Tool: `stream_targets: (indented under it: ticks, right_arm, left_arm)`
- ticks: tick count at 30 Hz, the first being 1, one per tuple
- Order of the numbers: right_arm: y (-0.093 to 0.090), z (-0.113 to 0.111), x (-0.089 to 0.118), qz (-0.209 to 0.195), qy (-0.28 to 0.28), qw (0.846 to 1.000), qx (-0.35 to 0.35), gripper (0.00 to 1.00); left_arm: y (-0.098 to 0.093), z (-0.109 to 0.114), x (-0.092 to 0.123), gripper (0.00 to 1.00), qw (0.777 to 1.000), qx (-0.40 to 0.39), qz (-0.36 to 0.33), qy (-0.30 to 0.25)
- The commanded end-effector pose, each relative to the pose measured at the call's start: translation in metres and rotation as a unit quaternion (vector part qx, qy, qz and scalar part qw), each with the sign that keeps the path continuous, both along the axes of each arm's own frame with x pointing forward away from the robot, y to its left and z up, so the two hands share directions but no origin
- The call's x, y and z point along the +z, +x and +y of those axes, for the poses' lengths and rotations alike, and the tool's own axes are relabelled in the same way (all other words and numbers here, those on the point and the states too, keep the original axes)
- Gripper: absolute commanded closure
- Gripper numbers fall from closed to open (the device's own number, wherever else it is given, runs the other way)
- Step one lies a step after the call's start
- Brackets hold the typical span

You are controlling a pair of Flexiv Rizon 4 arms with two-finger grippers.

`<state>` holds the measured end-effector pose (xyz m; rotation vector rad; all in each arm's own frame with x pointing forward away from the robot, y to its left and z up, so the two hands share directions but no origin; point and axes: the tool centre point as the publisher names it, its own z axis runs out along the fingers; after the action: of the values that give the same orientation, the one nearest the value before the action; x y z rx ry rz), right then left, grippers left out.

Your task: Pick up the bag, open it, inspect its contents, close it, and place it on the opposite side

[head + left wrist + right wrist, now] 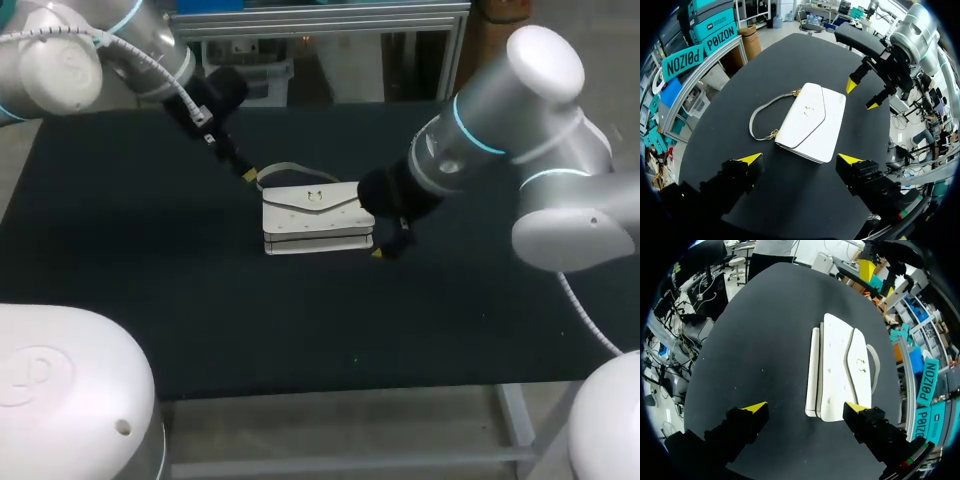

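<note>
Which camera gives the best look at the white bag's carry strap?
The left wrist view: the whole strap lies as an open loop beside the bag, both gold ends visible. The head view shows only a small arc of it behind the bag; the right wrist view shows part of the loop beyond the bag's far edge.

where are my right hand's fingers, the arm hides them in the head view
observer: the right hand is open, low at one short end of the white leather envelope handbag, not shut on it.
operator: is the left hand on the strap
observer: no. the left hand is open above the black table; the handbag's thin grey strap lies ahead of its fingers, untouched.
</note>
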<state>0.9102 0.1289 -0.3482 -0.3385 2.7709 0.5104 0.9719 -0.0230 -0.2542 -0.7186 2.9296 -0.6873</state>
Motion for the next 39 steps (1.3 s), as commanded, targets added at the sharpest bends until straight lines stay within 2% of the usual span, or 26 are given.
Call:
stream_targets:
  ticks: [1, 10, 14, 16, 18, 22, 32, 36, 39]
  right_arm:
    - [0.001, 0.012, -0.010, -0.040, -0.011, 0.999, -0.017, 0.00]
    - [0.009, 0.012, -0.016, -0.092, -0.039, 0.994, -0.040, 0.00]
    - [0.015, 0.012, -0.016, -0.127, -0.052, 0.990, -0.044, 0.01]
    - [0.018, 0.012, -0.015, -0.143, -0.055, 0.987, -0.046, 0.07]
    - [0.022, 0.012, -0.015, -0.153, -0.059, 0.985, -0.046, 0.18]
    - [0.030, 0.014, -0.017, -0.169, -0.070, 0.982, -0.049, 0.25]
    - [0.048, 0.018, -0.024, -0.200, -0.093, 0.974, -0.047, 0.27]
    - [0.054, 0.021, -0.024, -0.211, -0.102, 0.971, -0.050, 0.34]
    - [0.058, 0.022, -0.022, -0.216, -0.105, 0.969, -0.053, 0.35]
  left_arm:
    - [-0.003, -0.008, -0.012, 0.00, 0.999, -0.021, -0.027, 0.002]
    - [-0.001, -0.011, -0.020, 0.00, 0.997, -0.064, -0.047, 0.009]
    - [-0.002, -0.008, -0.021, 0.00, 0.995, -0.085, -0.050, 0.006]
    - [0.000, -0.007, -0.022, 0.00, 0.995, -0.085, -0.047, 0.006]
    - [0.000, -0.005, -0.023, 0.00, 0.995, -0.093, -0.043, 0.000]
    - [0.000, -0.004, -0.025, 0.00, 0.994, -0.103, -0.047, 0.006]
    - [-0.001, -0.004, -0.029, 0.00, 0.989, -0.142, -0.051, 0.007]
    - [0.001, -0.006, -0.032, 0.00, 0.988, -0.146, -0.049, 0.011]
    - [0.002, -0.007, -0.033, 0.00, 0.988, -0.148, -0.048, 0.013]
